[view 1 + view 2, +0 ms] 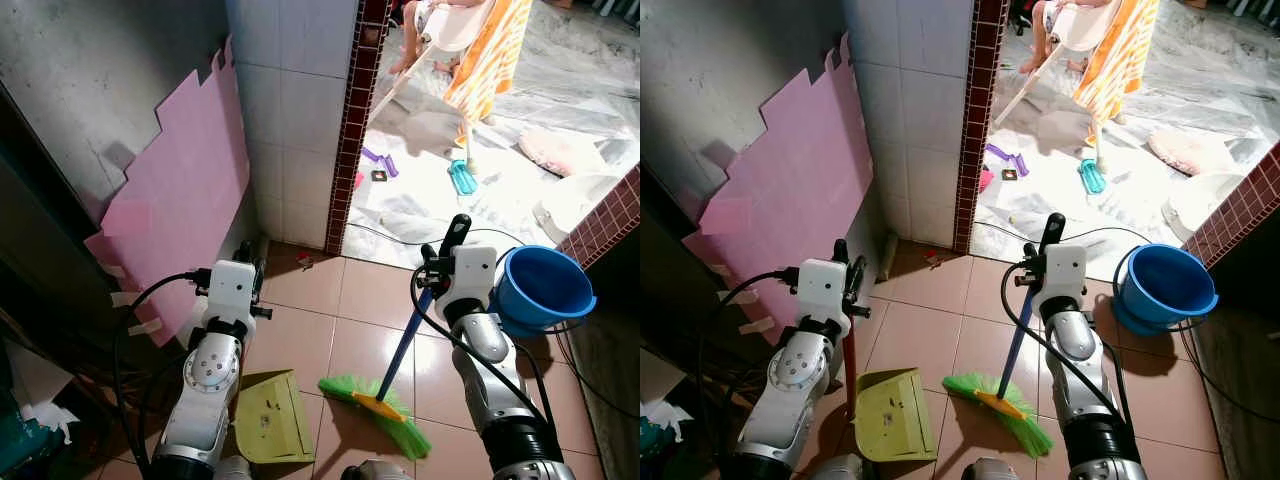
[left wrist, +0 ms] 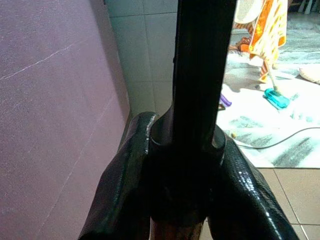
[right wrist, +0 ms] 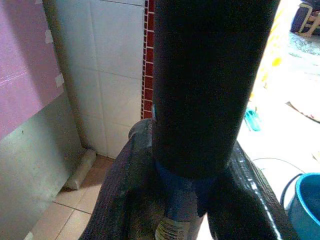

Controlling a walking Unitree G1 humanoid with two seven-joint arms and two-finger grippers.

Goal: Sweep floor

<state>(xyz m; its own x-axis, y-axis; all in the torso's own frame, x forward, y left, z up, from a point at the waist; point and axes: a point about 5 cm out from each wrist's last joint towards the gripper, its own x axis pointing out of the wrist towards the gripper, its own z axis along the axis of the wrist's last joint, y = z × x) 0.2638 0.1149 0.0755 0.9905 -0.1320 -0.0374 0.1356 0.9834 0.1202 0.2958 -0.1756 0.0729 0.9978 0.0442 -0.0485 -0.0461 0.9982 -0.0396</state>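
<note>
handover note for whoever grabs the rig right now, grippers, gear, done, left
Left gripper: shut on the dustpan handle; green dustpan sits on the tiles by the pink panel.
Right gripper: shut on the broom handle; green bristles on the floor just right of the dustpan.
Blue bucket stands to the right.
Done: both tools in hand.
Left: sweep the dirt into the dustpan, probably.
</note>
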